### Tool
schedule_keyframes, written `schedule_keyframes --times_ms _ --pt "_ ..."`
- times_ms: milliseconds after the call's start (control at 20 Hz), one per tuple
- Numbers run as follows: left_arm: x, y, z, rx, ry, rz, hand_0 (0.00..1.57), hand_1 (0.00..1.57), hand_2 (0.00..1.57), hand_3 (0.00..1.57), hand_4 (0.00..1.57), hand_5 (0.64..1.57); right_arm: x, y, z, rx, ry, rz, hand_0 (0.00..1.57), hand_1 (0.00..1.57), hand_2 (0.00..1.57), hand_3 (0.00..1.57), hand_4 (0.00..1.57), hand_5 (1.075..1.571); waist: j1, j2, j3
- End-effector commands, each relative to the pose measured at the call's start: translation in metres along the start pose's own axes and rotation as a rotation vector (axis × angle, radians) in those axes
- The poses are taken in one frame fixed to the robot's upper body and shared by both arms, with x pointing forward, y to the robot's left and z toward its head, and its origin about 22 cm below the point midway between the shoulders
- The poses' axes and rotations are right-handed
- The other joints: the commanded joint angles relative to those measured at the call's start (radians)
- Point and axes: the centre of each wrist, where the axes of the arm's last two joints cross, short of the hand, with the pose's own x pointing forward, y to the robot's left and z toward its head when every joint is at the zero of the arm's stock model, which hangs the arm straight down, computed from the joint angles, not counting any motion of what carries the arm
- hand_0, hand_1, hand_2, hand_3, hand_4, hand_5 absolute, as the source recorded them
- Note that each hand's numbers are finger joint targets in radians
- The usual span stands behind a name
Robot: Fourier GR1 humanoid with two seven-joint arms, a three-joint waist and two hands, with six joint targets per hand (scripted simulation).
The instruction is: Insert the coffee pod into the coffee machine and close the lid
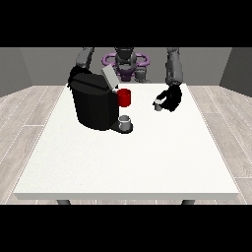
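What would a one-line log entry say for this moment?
hand at view's right: shut on coffee pod, above table | coffee machine: lid open | pod not inserted | grey cup under spout

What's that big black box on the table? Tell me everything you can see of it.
The coffee machine is a bulky, matte black box standing upright on the white table, towards the view's left. Its grey lid is tilted open on top. A red part juts from its front, above a small grey cup on its base.
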Motion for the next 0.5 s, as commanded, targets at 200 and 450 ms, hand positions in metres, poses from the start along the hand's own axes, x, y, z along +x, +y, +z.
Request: schedule_keyframes --times_ms 200,450 --pt "0.051 0.031 -0.031 -0.074 -0.097 0.015 1.32 1.32 1.38 1.35 0.58 1.571 -0.013 0.003 -0.002 -0.036 0.1 -0.005 0.0 0.0 0.0 0.0 0.46 1.571 0.013 -0.087 -0.0001" --pt "0.071 0.064 -0.041 -0.095 -0.187 0.003 1.23 1.23 1.32 1.29 0.57 1.571 -0.014 -0.014 -0.01 -0.016 0.099 -0.002 0.0 0.0 0.0 0.0 0.47 1.571 0.026 -0.094 -0.0002"
